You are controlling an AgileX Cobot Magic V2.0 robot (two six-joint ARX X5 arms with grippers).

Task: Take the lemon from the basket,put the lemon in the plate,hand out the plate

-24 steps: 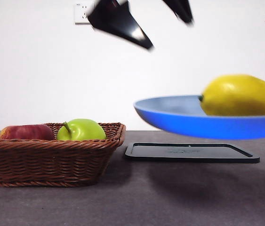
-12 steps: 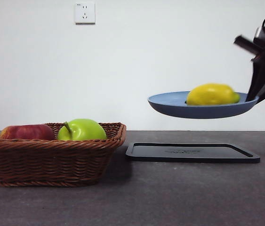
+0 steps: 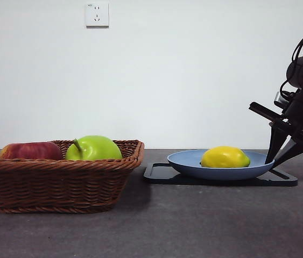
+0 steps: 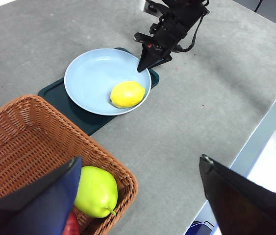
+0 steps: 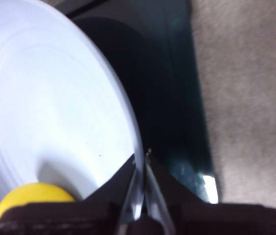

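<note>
The yellow lemon (image 3: 225,157) lies in the light-blue plate (image 3: 189,164), which rests on the black tray (image 3: 221,180). My right gripper (image 3: 276,156) is shut on the plate's right rim. The right wrist view shows its jaws (image 5: 141,161) pinching the plate's (image 5: 54,98) rim, with the lemon (image 5: 30,200) beside them. My left gripper (image 4: 140,160) is open and empty, high above the wicker basket (image 4: 15,142). From there I see the lemon (image 4: 127,94), the plate (image 4: 93,73) and the right gripper (image 4: 145,62). The basket (image 3: 60,183) stands at the left in the front view.
A green apple (image 3: 93,148) and a red apple (image 3: 30,150) lie in the basket. The green apple (image 4: 96,191) also shows in the left wrist view. The black tray (image 4: 79,115) juts out under the plate. A wall socket (image 3: 97,14) is on the back wall.
The plate with the lemon has come down from the air onto the black tray, still held by the right gripper. The other gripper has left the front view's top.
</note>
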